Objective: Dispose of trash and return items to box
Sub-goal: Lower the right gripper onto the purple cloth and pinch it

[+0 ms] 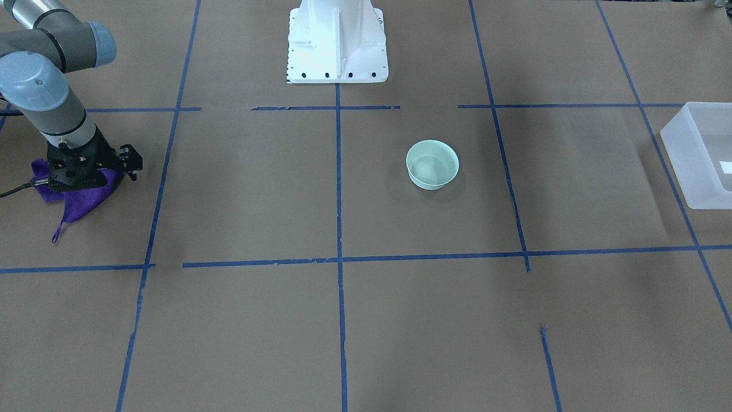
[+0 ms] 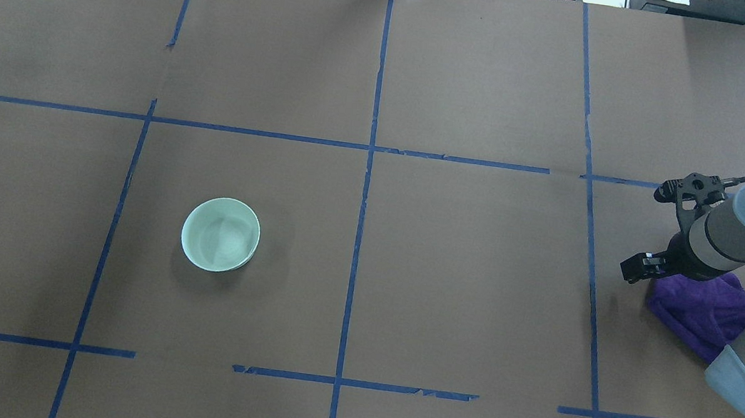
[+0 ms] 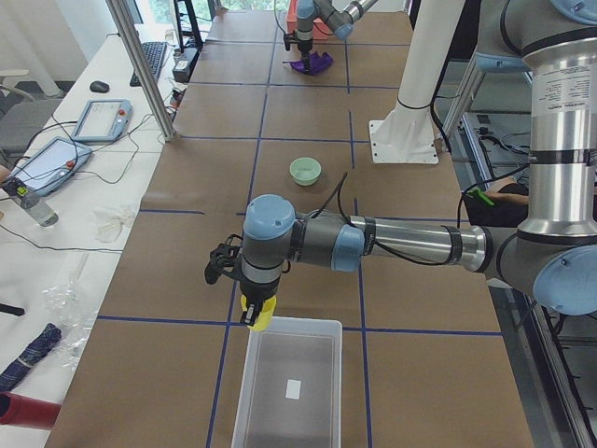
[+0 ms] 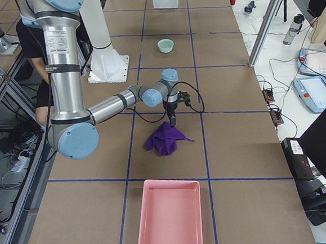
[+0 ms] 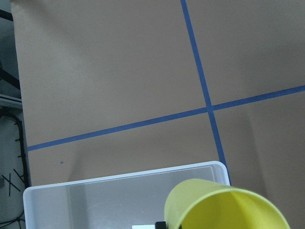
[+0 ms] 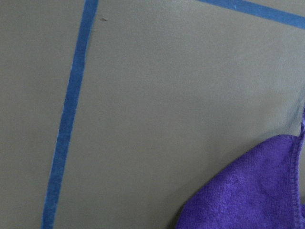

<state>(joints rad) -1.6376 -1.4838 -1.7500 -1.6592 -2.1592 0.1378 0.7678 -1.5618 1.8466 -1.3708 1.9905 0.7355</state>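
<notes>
My left gripper (image 3: 254, 311) is shut on the small yellow cup (image 3: 256, 322) and holds it just above the near rim of the frosted-white box (image 3: 289, 383). In the left wrist view the cup (image 5: 224, 210) hangs over the box's corner (image 5: 119, 175). The box also shows at the edge of the front view (image 1: 700, 154). My right gripper (image 4: 173, 121) points straight down onto a crumpled purple cloth (image 4: 164, 140), which also shows in the front view (image 1: 80, 201). Its fingers are hidden, so I cannot tell whether they are open or shut.
A pale green bowl (image 1: 432, 165) stands upright near the table's middle, also in the overhead view (image 2: 220, 234). A pink tray (image 4: 169, 217) lies at the table's right end beyond the cloth. The white robot base (image 1: 337, 43) stands at the robot's edge.
</notes>
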